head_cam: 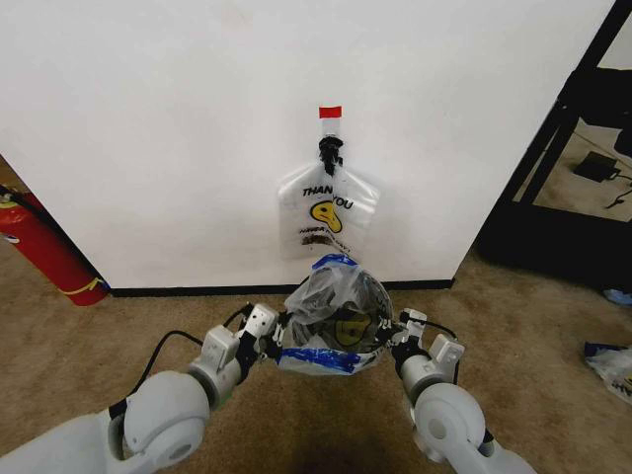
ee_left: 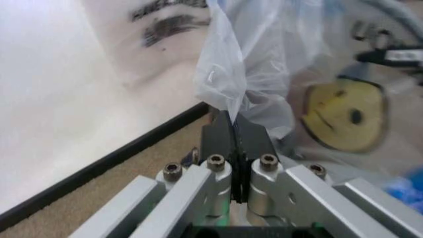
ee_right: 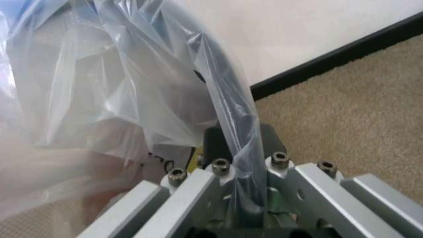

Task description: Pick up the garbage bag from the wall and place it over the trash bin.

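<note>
Both grippers, left gripper (head_cam: 275,341) and right gripper (head_cam: 397,339), are clenching the garbage bag (head_cam: 336,314) rim, stretching it open over the trash bin (head_cam: 367,296).

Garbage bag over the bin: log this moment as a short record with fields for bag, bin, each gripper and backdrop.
bag: garbage bag stretched open between both grippers, draped over the bin
bin: trash bin seen dark through the plastic, on carpet near the wall
left gripper: fingers shut on bag rim
right gripper: shut on opposite rim
backdrop: "THANK YOU" bag bundle hanging on the wall
</note>
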